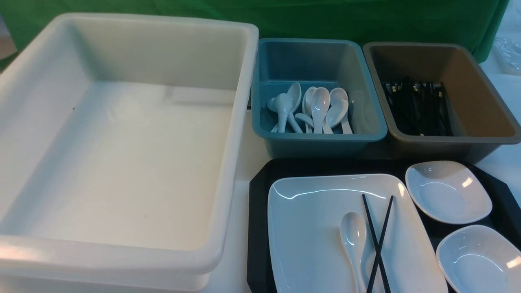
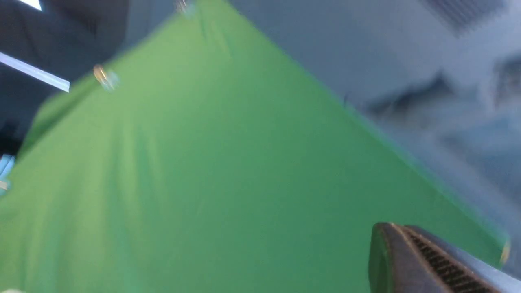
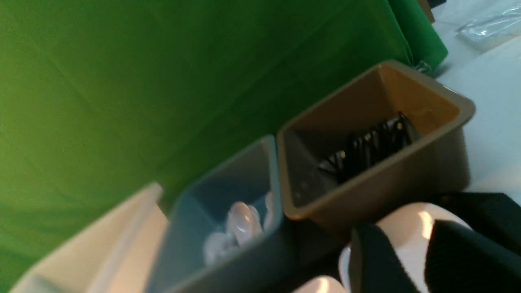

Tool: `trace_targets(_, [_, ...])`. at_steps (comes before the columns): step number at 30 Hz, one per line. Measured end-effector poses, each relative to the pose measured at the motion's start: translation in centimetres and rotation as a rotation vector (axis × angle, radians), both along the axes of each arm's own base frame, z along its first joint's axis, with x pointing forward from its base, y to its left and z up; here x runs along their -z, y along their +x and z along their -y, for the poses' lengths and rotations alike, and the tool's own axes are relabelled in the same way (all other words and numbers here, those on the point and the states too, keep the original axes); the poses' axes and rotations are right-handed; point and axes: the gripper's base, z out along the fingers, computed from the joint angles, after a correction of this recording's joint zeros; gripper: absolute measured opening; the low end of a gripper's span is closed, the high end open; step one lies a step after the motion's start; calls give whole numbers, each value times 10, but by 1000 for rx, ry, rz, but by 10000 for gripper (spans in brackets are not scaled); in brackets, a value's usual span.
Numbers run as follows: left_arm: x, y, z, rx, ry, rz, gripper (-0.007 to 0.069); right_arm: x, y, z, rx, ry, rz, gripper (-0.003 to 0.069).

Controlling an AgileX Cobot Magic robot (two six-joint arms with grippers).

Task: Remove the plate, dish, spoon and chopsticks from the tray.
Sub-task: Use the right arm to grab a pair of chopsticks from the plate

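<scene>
On the black tray (image 1: 257, 211) at the front right lies the big white plate (image 1: 317, 228). The white spoon (image 1: 353, 240) rests on it, with the black chopsticks (image 1: 378, 240) crossed just to its right. Two small white dishes (image 1: 447, 191) (image 1: 480, 260) sit on the tray's right side. Neither arm shows in the front view. My left gripper (image 2: 386, 228) is shut on nothing, seen against green cloth. My right gripper (image 3: 403, 228) is open and empty, and a dish (image 3: 411, 215) on the tray (image 3: 488, 211) shows beyond its gap.
A large empty white tub (image 1: 122, 142) fills the left. Behind the tray stand a blue bin (image 1: 309, 61) holding several white spoons and a brown bin (image 1: 468, 89) holding several black chopsticks. A green cloth hangs at the back.
</scene>
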Motion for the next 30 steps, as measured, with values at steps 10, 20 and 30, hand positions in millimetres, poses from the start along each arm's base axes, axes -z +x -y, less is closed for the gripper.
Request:
trace_targets(10, [-25,87,15,176,380,-927,8,-13,-2,3,15,97,146,235])
trace_targets(20, [24,180,45,593,550,-1140,2,-97,10,-17,-221,-217,-262,37])
trace_targets(30, [26,189,141,818,930,-1166,1,-113,102,-44,-503,-456,-933,101])
